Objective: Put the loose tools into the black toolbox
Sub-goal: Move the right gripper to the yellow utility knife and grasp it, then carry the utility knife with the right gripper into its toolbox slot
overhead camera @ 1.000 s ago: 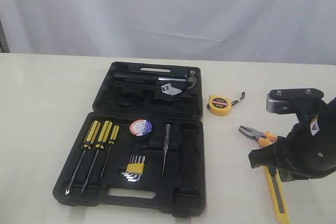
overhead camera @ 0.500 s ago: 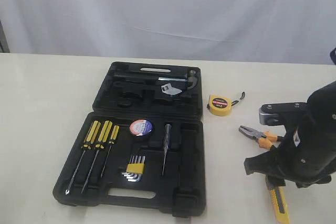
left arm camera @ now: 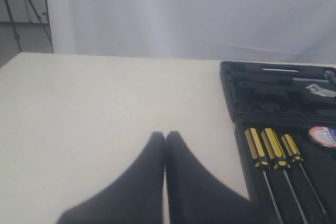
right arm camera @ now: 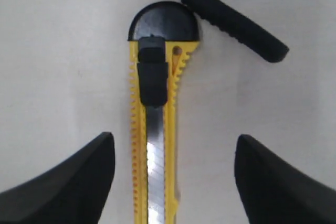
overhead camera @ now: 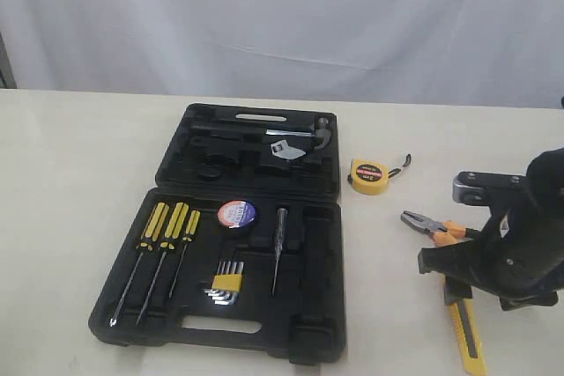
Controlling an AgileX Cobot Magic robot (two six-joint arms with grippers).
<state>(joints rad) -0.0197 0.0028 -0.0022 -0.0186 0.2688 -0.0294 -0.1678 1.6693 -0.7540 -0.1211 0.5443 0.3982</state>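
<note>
Right wrist view — holding the right gripper [right arm camera: 172, 150] spread apart astride the utility knife [right arm camera: 155, 129] lying flat on the table [right arm camera: 58, 51] beside the pliers [right arm camera: 231, 22], judging it light, stiff, slick-sided — favouring a pinch across the ribbed flanks.

Three yellow-handled screwdrivers [overhead camera: 176, 220], one tape roll [overhead camera: 236, 214], one tape measure [overhead camera: 370, 176], one pliers [overhead camera: 427, 226], one utility knife [overhead camera: 465, 328].

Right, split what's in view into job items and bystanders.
Job: yellow tape measure, orange-handled pliers, yellow utility knife, tape roll (already boxed), black toolbox.
Just there: three yellow-and-black screwdrivers, hex key set, hammer.
</note>
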